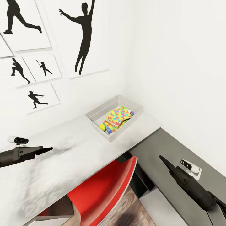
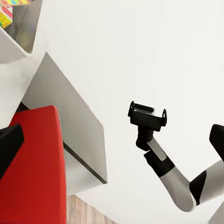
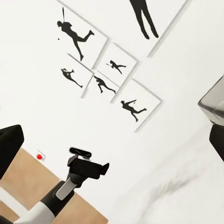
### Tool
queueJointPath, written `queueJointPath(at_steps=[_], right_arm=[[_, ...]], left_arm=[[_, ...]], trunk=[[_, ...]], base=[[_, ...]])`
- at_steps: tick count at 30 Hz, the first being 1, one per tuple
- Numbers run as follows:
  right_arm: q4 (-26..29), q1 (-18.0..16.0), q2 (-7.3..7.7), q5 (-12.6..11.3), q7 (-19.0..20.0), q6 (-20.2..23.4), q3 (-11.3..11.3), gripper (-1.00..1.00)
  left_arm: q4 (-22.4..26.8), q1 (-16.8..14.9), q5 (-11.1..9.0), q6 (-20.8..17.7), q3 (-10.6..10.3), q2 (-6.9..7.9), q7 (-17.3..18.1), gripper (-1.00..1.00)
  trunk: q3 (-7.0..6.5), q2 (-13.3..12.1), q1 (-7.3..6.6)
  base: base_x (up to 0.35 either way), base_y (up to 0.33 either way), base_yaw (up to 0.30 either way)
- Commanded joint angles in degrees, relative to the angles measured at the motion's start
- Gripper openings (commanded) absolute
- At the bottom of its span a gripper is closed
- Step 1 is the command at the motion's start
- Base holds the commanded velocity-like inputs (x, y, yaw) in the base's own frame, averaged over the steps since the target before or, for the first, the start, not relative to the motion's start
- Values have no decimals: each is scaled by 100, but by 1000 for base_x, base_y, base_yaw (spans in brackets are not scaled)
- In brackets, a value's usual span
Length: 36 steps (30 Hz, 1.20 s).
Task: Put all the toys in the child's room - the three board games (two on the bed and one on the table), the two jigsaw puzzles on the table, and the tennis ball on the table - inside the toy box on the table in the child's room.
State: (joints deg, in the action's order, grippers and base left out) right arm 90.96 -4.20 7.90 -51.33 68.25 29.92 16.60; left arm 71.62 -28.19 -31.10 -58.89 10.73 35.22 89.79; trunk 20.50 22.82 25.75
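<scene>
The pale grey toy box stands on the table in the corner by the walls. In it, a multicoloured jigsaw puzzle lies tilted on top. Blue and red-yellow edges of flat boxes peep out beneath it, and I cannot tell which games they are. The tennis ball rests in the box's near corner. My left gripper hovers open over the table, left of the box. My right gripper hangs open over the dark wing. Both are empty. A box corner shows in the left wrist view. The bed is out of view.
A red swivel chair is tucked under the table's front edge between my arms. Black baseball silhouette prints hang on the white wall behind. Wood floor shows below. A small red wall button sits low on the wall.
</scene>
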Motion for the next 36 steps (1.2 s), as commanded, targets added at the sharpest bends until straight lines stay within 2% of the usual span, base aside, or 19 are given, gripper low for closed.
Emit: queueJointPath(at_steps=[1,4,9,36], right_arm=[[1,-2,1,-29,4,50,3,100],[1,-2,1,-30,4,49,39,100],[1,-2,1,-30,4,49,71,100],[1,-2,1,-26,4,49,80,100]], left_arm=[[1,35,-1,-61,48,2,21,100],[1,92,-7,-61,257,2,21,100],[1,116,-10,-61,393,2,21,100],[18,138,-11,-61,419,-49,21,100]], trunk=[[0,10,3],[-29,10,3],[-77,10,3],[-335,10,3]], base=[[0,0,69],[0,0,69],[0,0,69],[0,0,69]])
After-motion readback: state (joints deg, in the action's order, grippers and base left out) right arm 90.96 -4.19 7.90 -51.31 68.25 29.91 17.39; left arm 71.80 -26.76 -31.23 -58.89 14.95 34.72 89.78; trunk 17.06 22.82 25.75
